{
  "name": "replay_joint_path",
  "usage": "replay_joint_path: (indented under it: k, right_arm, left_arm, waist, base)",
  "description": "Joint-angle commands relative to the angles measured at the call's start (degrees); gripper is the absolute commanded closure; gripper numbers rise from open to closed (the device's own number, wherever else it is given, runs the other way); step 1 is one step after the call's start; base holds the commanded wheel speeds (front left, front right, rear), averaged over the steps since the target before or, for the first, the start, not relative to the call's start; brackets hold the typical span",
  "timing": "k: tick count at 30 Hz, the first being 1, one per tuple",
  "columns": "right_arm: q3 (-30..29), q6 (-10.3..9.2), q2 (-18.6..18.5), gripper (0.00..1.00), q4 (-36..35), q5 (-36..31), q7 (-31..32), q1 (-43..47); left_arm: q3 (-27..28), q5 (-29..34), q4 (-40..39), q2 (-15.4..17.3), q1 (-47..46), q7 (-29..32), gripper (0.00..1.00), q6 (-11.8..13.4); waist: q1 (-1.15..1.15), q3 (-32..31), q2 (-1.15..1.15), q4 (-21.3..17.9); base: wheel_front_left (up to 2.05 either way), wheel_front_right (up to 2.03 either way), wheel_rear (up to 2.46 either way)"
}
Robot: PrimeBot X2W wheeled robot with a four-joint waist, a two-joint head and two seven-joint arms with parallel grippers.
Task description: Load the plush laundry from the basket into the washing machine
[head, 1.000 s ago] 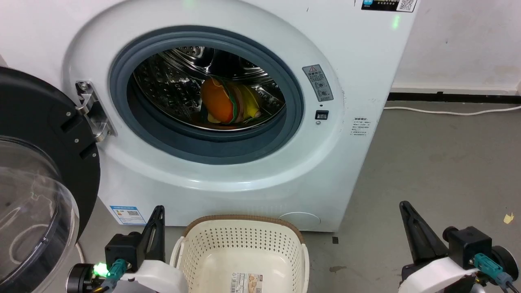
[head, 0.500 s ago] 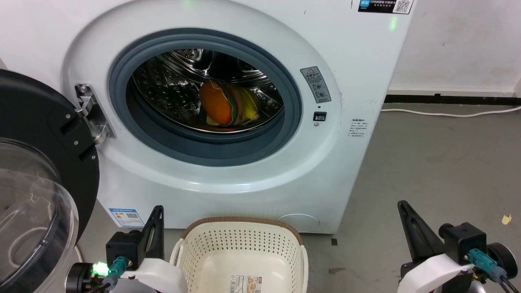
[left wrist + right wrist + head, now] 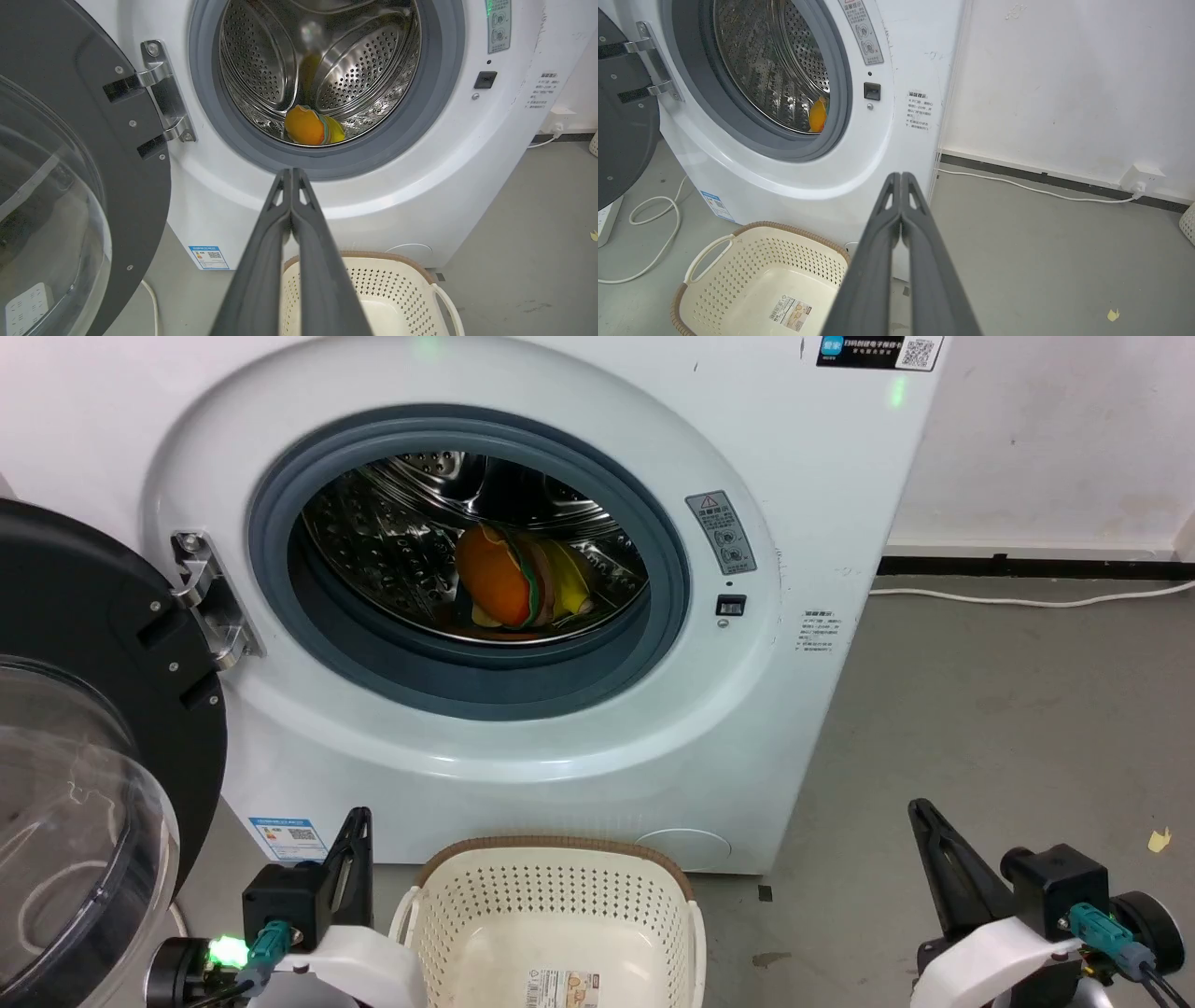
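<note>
Warning-triangle sticker [image 3: 721, 530] and QR-code label [image 3: 288, 837] on the washing machine [image 3: 579, 784]; paper label [image 3: 565, 989] in the basket [image 3: 551, 896]; wording illegible.

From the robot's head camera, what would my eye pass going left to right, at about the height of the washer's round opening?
Open door → metal hinge → plush laundry → warning sticker → white cable along the wall.

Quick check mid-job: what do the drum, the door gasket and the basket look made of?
Drum: looks like polished steel, mirror-shiny with punched holes. Gasket: likely rubber, matte grey, smooth lip. Basket: probably moulded plastic, cream, perforated walls; its brown rim only looks woven.
</note>
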Motion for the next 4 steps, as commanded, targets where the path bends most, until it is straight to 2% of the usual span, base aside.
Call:
replay_joint_path:
  k: [1, 4]
  right_arm:
    - [-0.01, -0.05, -0.04, 1.0, 0.24, -0.43, 0.05, -0.68]
    - [-0.01, -0.05, -0.04, 1.0, 0.24, -0.43, 0.05, -0.68]
  left_arm:
    - [0.16, 0.13, -0.3, -0.03, -0.88, 0.02, 1.0, 0.12]
    - [0.16, 0.13, -0.3, -0.03, -0.88, 0.02, 1.0, 0.12]
  waist:
    - [0.0, 0.0, 0.0, 0.0]
    - [0.0, 0.0, 0.0, 0.0]
  base:
    - [0.0, 0.0, 0.0]
    - [0.0, 0.0, 0.0]
